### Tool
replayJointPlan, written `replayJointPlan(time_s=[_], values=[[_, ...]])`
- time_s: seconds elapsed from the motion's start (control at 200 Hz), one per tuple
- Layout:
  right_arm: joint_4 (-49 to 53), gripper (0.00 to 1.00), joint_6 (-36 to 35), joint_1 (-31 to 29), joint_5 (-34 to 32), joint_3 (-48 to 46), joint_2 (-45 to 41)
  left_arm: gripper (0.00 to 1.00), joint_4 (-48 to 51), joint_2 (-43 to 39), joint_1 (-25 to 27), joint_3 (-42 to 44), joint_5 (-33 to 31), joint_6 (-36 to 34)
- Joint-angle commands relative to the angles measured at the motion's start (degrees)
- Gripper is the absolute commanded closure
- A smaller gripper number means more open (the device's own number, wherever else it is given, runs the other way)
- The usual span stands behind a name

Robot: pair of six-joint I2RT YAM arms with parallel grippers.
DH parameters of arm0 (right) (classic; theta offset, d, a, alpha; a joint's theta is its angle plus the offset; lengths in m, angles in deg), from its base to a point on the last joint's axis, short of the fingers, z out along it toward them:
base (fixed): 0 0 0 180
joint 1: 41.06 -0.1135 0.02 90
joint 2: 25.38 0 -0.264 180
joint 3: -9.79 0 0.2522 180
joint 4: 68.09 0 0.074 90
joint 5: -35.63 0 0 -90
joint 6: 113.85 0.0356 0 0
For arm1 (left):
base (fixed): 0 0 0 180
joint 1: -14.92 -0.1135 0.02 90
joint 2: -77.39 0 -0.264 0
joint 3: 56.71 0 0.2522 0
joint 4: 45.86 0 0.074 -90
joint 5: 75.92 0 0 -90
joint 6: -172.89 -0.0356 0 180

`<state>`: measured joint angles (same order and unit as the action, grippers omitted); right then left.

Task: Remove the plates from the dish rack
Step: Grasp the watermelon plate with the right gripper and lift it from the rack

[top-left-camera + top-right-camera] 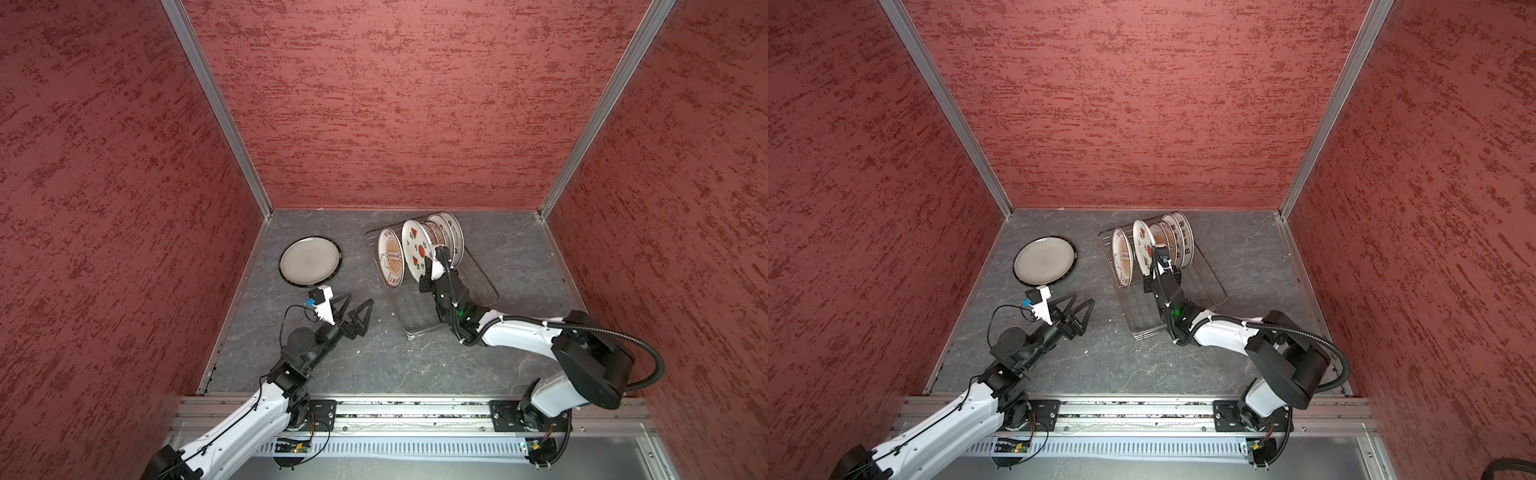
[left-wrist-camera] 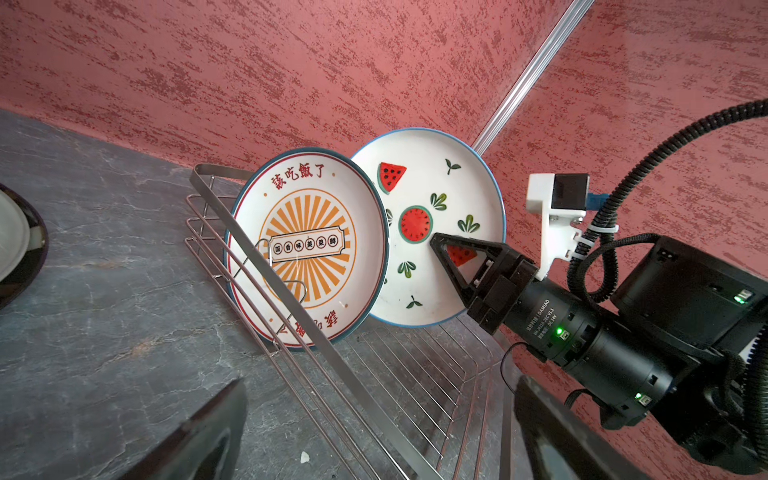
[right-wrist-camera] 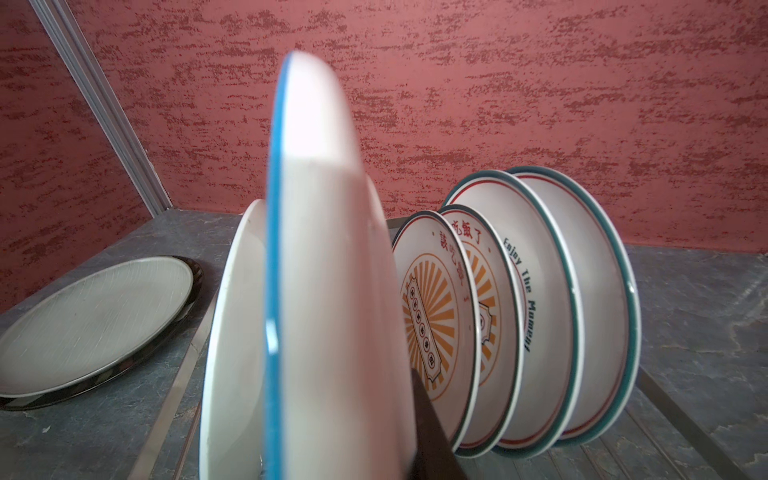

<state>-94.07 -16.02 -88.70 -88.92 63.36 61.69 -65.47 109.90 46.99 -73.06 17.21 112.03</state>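
Pinches the near rim of the watermelon plate (image 2: pixel 415 187) in the right gripper (image 2: pixel 440 245), jaws narrow, within the row of plates (image 3: pixel 540 311) standing on edge at the far end of the dish rack (image 1: pixel 478 278), near the back edge of the bench (image 1: pixel 415 365). Holds the left gripper (image 1: pixel 358 299) wide and empty beside the dark-rimmed plate (image 1: pixel 309 261), flat toward the back-left corner. Looks glazed, rigid, slick, breakable: wants a deep rim bite.

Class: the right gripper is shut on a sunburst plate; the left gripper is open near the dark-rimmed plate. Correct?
No. The right gripper is shut on the watermelon plate, as the left wrist view shows. The left gripper is indeed open near the dark-rimmed plate.
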Motion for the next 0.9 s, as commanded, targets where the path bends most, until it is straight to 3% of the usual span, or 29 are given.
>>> replayJointPlan(time_s=[0.0, 0.195, 0.436, 0.631, 0.757, 0.897], values=[[-12.77, 0.95, 0.40, -0.88, -0.03, -0.83, -3.49, 0.01, 1.10, -1.08, -0.43, 0.82, 0.54, 0.25], [-16.42, 0.95, 1.27, -0.88, 1.13, -5.72, -8.82, 0.01, 0.92, -1.07, -0.44, 0.88, 0.89, 0.24], [-18.93, 0.95, 3.52, -0.88, 4.50, -12.18, -15.37, 0.01, -0.98, -0.18, -0.35, 0.66, 6.00, 0.40], [-15.25, 0.95, 4.80, -0.70, 5.50, -15.27, -21.29, 0.01, -2.24, 0.86, 0.15, 0.88, 6.16, 0.47], [-15.24, 0.95, 6.50, 0.19, 9.71, -19.36, -26.38, 0.01, -2.84, 2.40, 0.62, -0.46, 11.09, -3.93], [-8.95, 0.94, 9.43, 2.99, 19.43, -20.73, -32.60, 0.01, -4.21, 3.73, 0.95, -0.75, 9.93, -1.87]])
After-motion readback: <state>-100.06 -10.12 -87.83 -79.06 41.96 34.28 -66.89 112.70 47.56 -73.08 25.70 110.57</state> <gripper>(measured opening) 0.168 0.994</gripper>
